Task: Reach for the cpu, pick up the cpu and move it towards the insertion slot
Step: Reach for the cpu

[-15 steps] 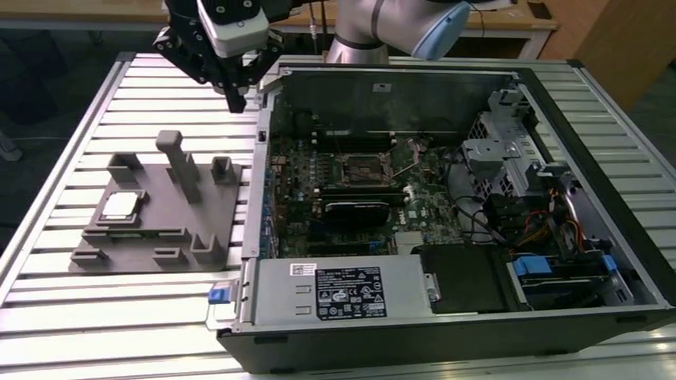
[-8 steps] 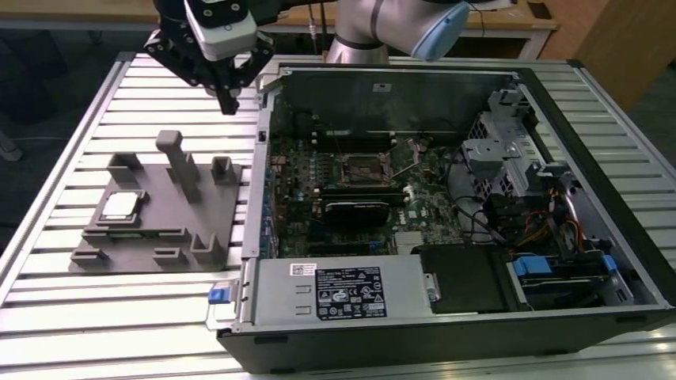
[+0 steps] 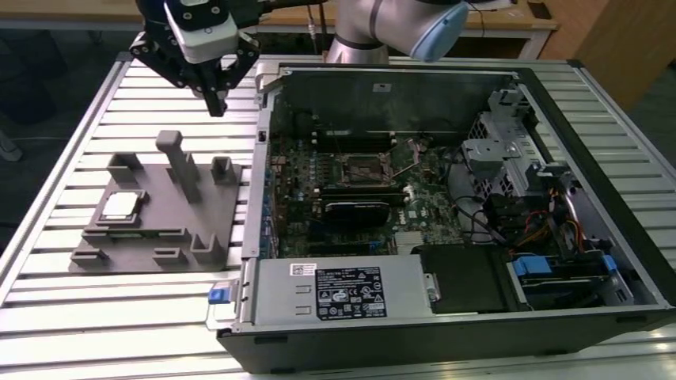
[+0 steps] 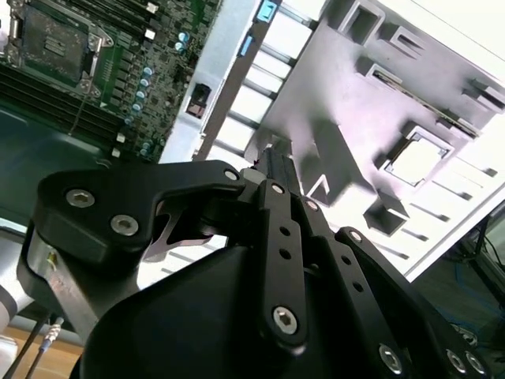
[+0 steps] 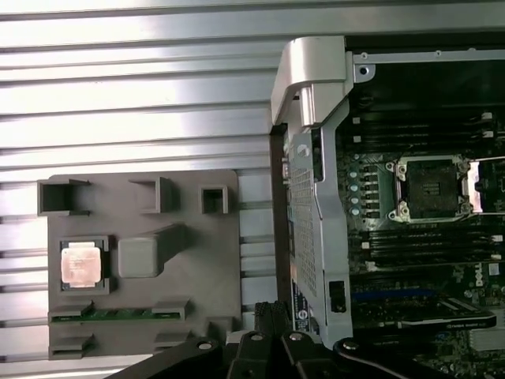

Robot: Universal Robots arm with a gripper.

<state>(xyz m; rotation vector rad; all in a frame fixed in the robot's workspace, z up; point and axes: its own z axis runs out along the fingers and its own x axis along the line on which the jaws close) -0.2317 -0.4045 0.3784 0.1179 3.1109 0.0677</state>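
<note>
The black end effector [image 3: 217,103], pressed together, is hovering well apart from the small silvery square cpu [image 3: 119,206]; descending unspread, it could be jabbing the chip's top.

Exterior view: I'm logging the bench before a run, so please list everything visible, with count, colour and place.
cpu: one, silvery-grey, lying in the holder, exterior view's left.
holder: one, matte grey, on the table beside the case.
table: one, silvery slats, under everything.
computer case: one, black, open, exterior view's right.
circuit board: one, green, inside the case.
insertion slot: one, dark with a silvery frame, on the board.
metal box: one, silvery, at the case's near edge.
arm: one, silvery with a pale-blue cap, behind the case.
hand: one, black, shut, empty, in the air beyond the holder.
</note>
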